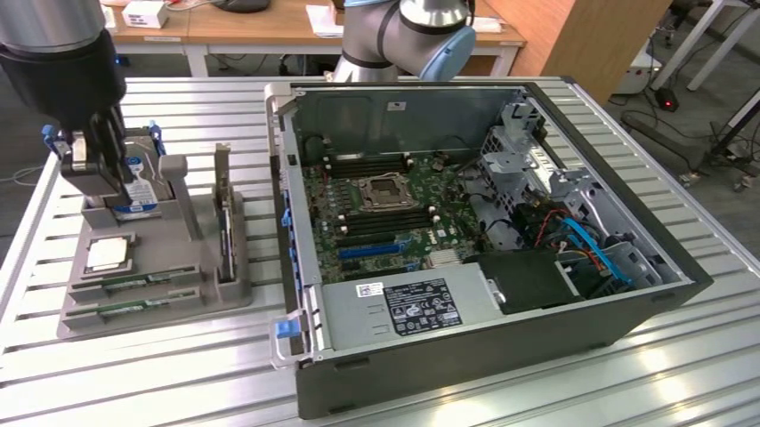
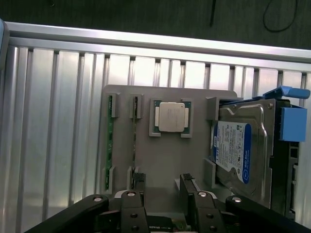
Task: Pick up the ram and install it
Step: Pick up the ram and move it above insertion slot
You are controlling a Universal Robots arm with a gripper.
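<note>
End effector open, jaws spread, nothing between them. In the exterior view the end effector hangs over the far end of the grey holder, right in front of the hard drive.

Wrist view: both fingers point at the holder plate. One fingertip lines up close to the end of the inner ram stick; no contact visible.

Ram is in the holder, not picked. Two green sticks on edge in parallel slots along the holder edge farthest from the hard drive. Outer ram stick is at the holder's rim, the inner one just beside it. Can't tell which one is the target. Exterior view shows the same: outer ram stick and inner ram stick, along the holder's near edge.

Processor chip lies flat in its pocket between the sticks and the drive; processor chip is also clear in the exterior view. The drive stands tilted in a blue bracket.

Holder sits near the surface edge on the exterior view's left. Open PC case takes the middle and exterior view's right of the surface, side panel off, motherboard exposed, long slots flanking the CPU socket.
</note>
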